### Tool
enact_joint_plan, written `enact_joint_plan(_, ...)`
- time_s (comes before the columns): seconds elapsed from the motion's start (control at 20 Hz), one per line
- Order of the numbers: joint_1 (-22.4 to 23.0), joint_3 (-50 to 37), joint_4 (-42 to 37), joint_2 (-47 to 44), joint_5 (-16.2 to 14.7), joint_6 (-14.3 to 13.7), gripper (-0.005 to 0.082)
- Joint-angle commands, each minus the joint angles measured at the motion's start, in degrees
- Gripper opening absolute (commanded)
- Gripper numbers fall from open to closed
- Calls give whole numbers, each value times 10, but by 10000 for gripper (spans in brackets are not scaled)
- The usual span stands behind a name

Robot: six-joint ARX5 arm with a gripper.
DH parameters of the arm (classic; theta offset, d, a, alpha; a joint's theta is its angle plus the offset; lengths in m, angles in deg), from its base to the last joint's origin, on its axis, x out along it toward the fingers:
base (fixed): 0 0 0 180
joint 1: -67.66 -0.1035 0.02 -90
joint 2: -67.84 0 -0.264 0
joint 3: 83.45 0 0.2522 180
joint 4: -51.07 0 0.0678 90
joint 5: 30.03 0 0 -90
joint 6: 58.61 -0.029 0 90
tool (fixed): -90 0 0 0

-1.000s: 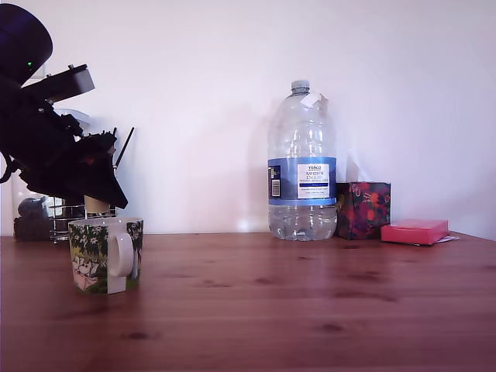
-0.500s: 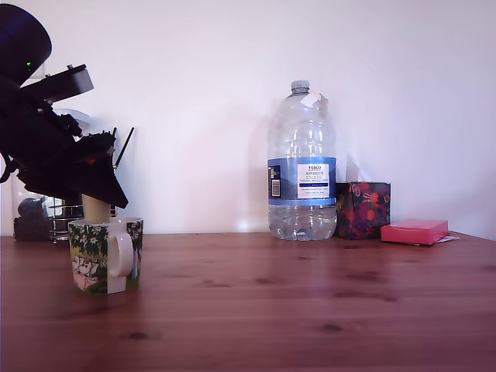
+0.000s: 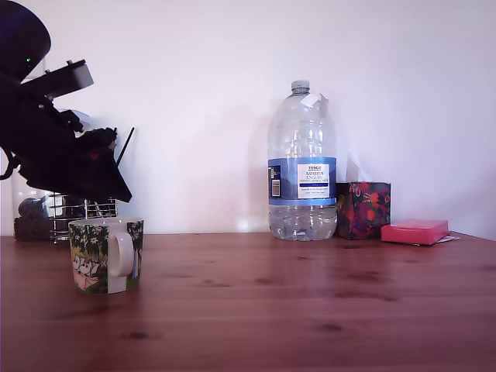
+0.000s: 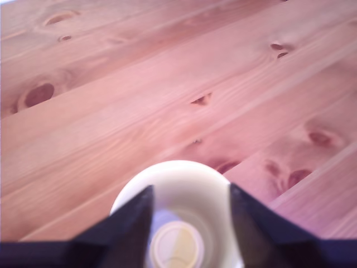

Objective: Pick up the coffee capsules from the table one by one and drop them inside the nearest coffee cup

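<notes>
A black robot arm leaned over a leaf-printed coffee cup [image 3: 106, 254] that stood at the exterior view's left on a reddish-brown wooden table [image 3: 310, 310]. The gripper [image 4: 189, 223] hung just above the cup's mouth with its two dark fingers [image 4: 125, 223] spread apart and nothing between them. Through that gap the wrist view looked straight down into the cup's white interior, where a cream-white capsule [image 4: 175, 245] lay at the bottom. So one capsule appeared to be delivered. No blue capsule showed in either view, so whether any remained to be picked up could not be told.

Behind the cup stood a wire holder [image 3: 77, 213]. Farther to the exterior view's right, against the white wall, stood a large clear water bottle [image 3: 302, 167]; its blue and white label read "TESCO", the smaller print too fine to read. Beside it sat a dark floral box [image 3: 363, 209] and a flat pink box [image 3: 415, 231], neither with readable writing.
</notes>
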Motion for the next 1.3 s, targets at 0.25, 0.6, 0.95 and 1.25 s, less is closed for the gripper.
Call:
enact_joint_plan(0.25, 13, -10, 50, 108, -7, 35, -19)
enact_joint_plan(0.6, 77, -10, 169, 174, -11, 50, -19)
enact_joint_plan(0.95, 186, -10, 159, 179, 16, 56, -19)
enact_joint_plan(1.25, 203, -10, 173, 179, 24, 65, -19)
